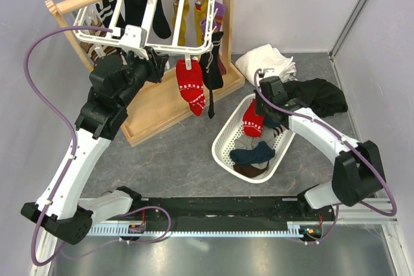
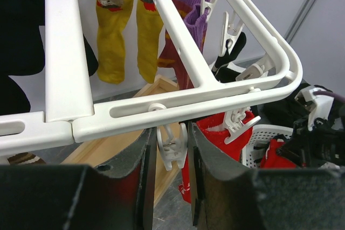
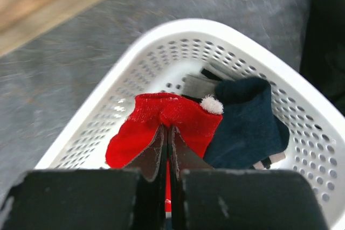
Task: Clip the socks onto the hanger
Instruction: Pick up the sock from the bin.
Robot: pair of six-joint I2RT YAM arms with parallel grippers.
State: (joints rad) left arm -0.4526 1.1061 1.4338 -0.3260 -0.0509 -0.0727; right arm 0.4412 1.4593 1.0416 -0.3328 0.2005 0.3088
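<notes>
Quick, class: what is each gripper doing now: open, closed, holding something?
Left gripper: closed on a clip peg of the hanger.
Right gripper: closed on a red sock.

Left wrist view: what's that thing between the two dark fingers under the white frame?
A white clip peg, dangling from the hanger, sits between the fingers of the left gripper, which appear to pinch it; the left wrist view shows this.

Bright, even light from above here, shadows lying soft on the grey worktop [image 1: 168,159]. There's a faint sheen along its near metal edge. Close in, the right tool [image 3: 167,146] looms dark and unfocused, and the worktop behind the basket [image 3: 188,25] smears with blur.
</notes>
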